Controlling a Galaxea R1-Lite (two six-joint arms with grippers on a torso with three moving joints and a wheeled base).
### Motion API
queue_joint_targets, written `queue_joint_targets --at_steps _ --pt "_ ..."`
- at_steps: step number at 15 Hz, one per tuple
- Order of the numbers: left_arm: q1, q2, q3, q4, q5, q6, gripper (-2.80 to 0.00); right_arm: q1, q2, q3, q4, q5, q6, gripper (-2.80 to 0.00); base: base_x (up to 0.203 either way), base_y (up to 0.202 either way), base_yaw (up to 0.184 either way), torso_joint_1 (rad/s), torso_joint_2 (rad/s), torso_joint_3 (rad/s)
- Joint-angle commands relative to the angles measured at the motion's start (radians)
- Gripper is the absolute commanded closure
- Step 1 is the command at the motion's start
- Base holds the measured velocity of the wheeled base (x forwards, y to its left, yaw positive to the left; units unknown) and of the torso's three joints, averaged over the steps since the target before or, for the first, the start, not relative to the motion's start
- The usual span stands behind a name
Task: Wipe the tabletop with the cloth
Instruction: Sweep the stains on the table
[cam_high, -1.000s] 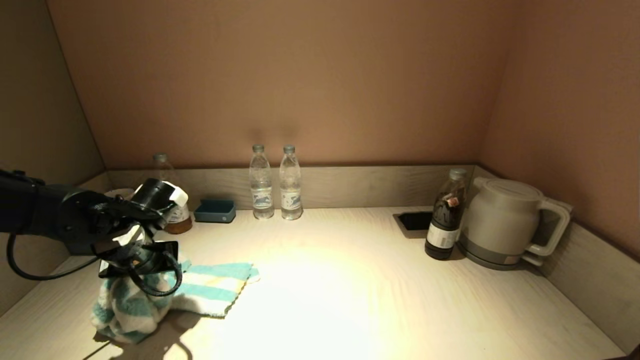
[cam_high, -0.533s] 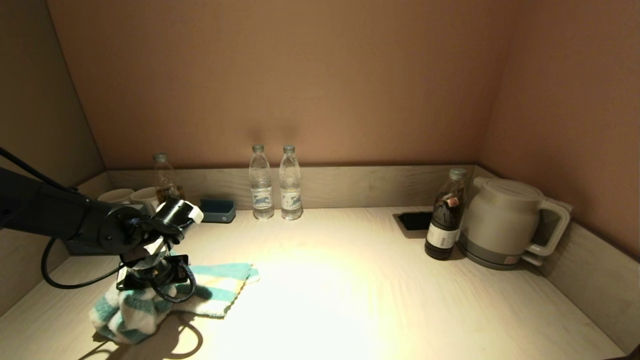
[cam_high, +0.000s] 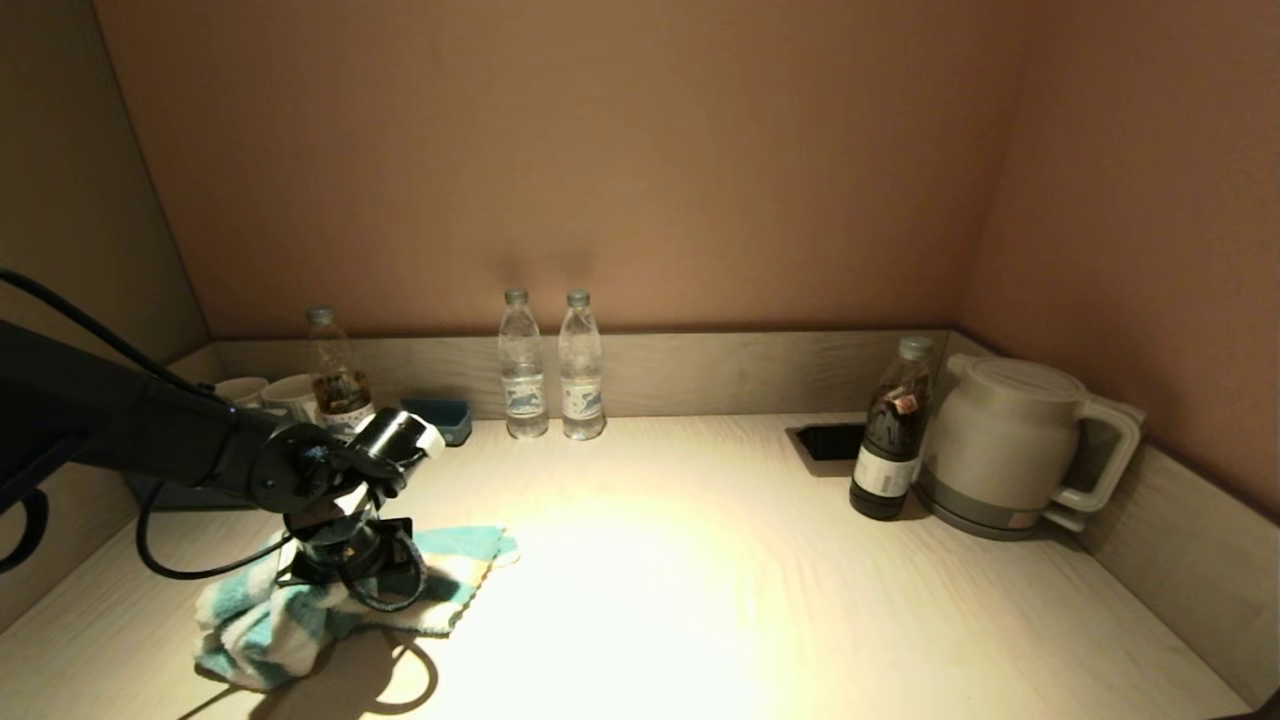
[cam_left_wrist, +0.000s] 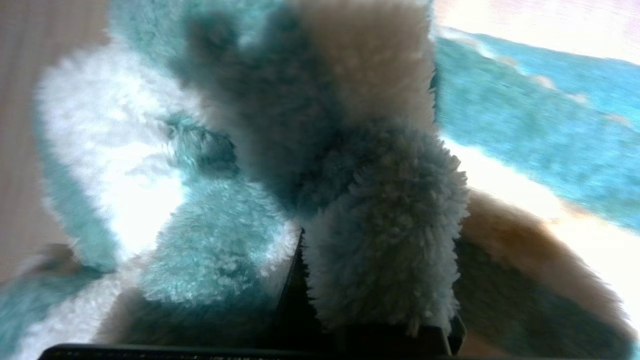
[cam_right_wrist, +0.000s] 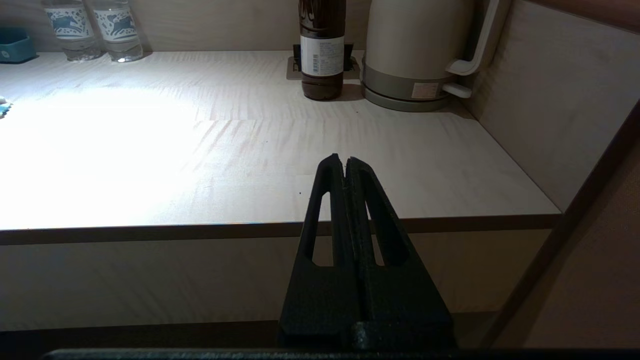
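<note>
A fluffy teal-and-white striped cloth (cam_high: 440, 575) lies bunched on the pale wooden tabletop (cam_high: 700, 600) at the front left. My left gripper (cam_high: 335, 585) points down into the cloth and is shut on a raised fold of it; in the left wrist view the fold (cam_left_wrist: 385, 235) fills the space between the jaws. My right gripper (cam_right_wrist: 345, 161) is shut and empty, parked off the table's front edge at the right, out of the head view.
Along the back wall stand two clear water bottles (cam_high: 552, 365), a tea bottle (cam_high: 335, 375), white cups (cam_high: 265, 392) and a small blue tray (cam_high: 440, 418). At the right are a dark bottle (cam_high: 888, 440), a kettle (cam_high: 1015, 445) and a dark recess (cam_high: 828, 440).
My left gripper has moved down and a little to the right, the bunched cloth staying almost where it was. The right arm has not moved.
</note>
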Motion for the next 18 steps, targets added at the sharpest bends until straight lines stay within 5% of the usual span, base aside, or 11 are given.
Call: queue_joint_targets --at_steps 1,6,9,13,18 --pt "-0.034 0.044 -0.053 0.022 -0.005 -0.022 0.00 0.000 0.001 0.000 0.000 -0.001 0.000 0.00 0.000 0.000 0.000 0.000 0.00 0.000" --pt "-0.049 0.064 -0.107 0.071 -0.043 -0.053 0.00 0.000 0.001 0.000 0.000 0.001 0.000 0.00 0.000 0.000 0.000 0.000 0.00 0.000" --pt "-0.054 0.116 -0.236 0.207 -0.103 -0.094 0.00 0.000 0.001 0.000 0.000 -0.001 0.000 0.00 0.000 0.000 0.000 0.000 0.00 0.000" --pt "-0.059 0.125 -0.264 0.212 -0.158 -0.100 0.00 0.000 0.001 0.000 0.000 -0.001 0.000 0.00 0.000 0.000 0.000 0.000 0.00 0.000" --pt "-0.067 0.204 -0.477 0.291 -0.177 -0.117 0.00 0.000 0.001 0.000 0.000 -0.001 0.000 0.00 0.000 0.000 0.000 0.000 0.00 0.000"
